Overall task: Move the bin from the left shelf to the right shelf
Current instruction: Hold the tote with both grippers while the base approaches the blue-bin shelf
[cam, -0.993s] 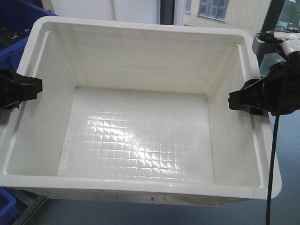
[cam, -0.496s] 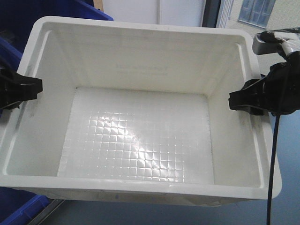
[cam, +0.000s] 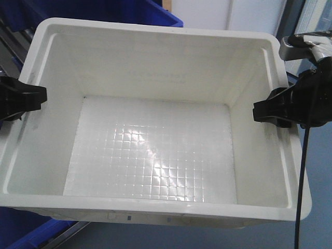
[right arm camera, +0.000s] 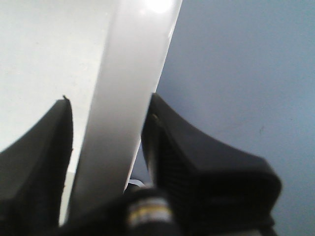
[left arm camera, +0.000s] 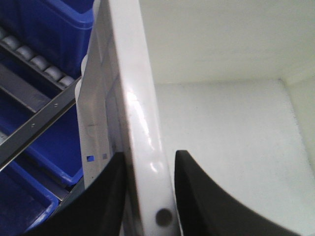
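The place looked like a warehouse or logistics storeroom. Blue plastic crates [cam: 129,10] stood stacked at twelve and seven o'clock. The left wrist view showed a roller-track shelf [left arm camera: 39,62] with a metal rail [left arm camera: 34,128] at nine o'clock.

No words, brand, number or sign can be read on the white bin [cam: 155,67], whose outer wall bears only a small blue square mark in the left wrist view, nor on the blue crates [cam: 129,10] behind the bin.
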